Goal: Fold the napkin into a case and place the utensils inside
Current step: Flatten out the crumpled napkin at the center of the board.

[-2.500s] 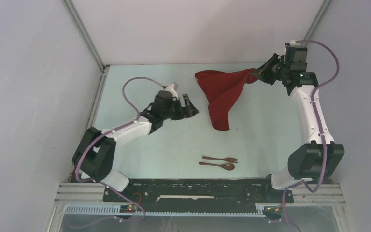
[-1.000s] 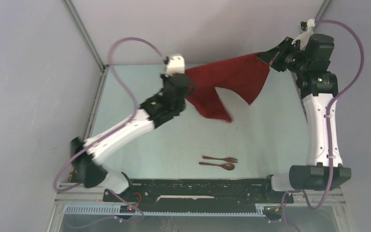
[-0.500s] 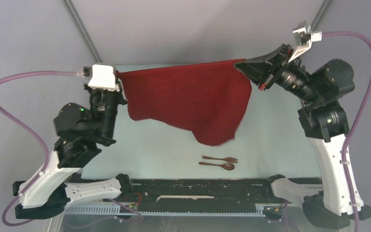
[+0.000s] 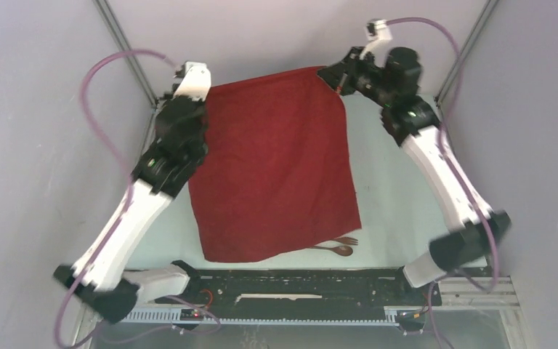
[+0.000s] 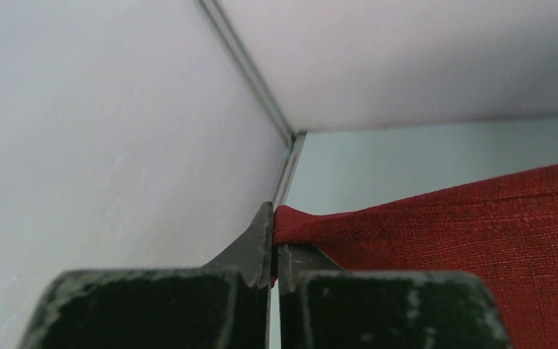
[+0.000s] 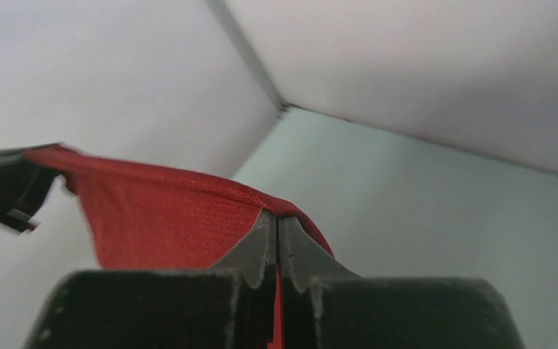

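Note:
The dark red napkin hangs spread out flat between my two arms, its far edge stretched taut near the back wall and its near edge reaching the front of the table. My left gripper is shut on the far left corner. My right gripper is shut on the far right corner. The dark brown utensils lie near the front edge: the fork shows only its right end and the spoon shows nearly whole, the rest hidden under the napkin's near corner.
Grey enclosure walls stand close on the left, back and right, with metal corner posts. The pale green table shows to the right of the cloth. A black rail with the arm bases runs along the near edge.
Both arms have swung toward the back wall, carrying the napkin's top edge with them. The cloth now hangs longer and flatter and covers part of the fork and spoon.

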`<action>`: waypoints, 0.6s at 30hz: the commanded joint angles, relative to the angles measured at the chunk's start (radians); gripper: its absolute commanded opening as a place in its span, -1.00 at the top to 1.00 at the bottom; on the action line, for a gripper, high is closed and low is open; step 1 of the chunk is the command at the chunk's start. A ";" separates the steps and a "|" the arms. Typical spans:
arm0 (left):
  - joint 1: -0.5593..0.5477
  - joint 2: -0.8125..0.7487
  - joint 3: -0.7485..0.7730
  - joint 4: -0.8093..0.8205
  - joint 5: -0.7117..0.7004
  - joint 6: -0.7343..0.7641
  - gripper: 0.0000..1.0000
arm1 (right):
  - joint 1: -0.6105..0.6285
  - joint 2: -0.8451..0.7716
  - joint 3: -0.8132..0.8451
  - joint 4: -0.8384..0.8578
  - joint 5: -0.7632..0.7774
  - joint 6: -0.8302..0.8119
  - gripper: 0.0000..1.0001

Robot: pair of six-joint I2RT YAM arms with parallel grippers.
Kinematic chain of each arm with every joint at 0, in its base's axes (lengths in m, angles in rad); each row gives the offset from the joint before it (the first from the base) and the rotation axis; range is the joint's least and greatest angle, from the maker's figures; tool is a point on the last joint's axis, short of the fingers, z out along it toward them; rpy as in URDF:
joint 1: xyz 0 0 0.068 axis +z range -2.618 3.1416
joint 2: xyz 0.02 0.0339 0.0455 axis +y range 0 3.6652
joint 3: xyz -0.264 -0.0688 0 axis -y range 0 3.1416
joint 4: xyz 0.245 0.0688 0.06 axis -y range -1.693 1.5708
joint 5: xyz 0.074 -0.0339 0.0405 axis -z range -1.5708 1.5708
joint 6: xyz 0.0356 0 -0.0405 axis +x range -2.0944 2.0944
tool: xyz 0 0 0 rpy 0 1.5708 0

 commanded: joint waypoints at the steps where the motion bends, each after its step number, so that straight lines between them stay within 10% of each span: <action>1: 0.209 0.314 0.053 -0.117 0.114 -0.223 1.00 | -0.042 0.322 0.153 -0.069 0.304 -0.058 1.00; 4: 0.289 0.660 0.158 -0.157 0.086 -0.219 1.00 | -0.043 0.654 0.407 -0.150 0.366 -0.087 0.71; 9: 0.372 1.092 0.557 -0.373 0.033 -0.236 0.70 | -0.071 1.185 1.254 -0.583 0.491 -0.140 -0.97; 11: 0.373 1.105 0.592 -0.372 0.014 -0.240 0.10 | -0.099 1.074 1.090 -0.531 0.424 -0.129 -0.99; 13: 0.372 1.060 0.597 -0.398 -0.026 -0.291 -0.27 | -0.110 0.795 0.588 -0.343 0.450 -0.134 -0.99; 18: 0.362 0.862 0.516 -0.530 0.093 -0.509 -0.49 | -0.125 0.580 0.332 -0.385 0.437 -0.128 -0.99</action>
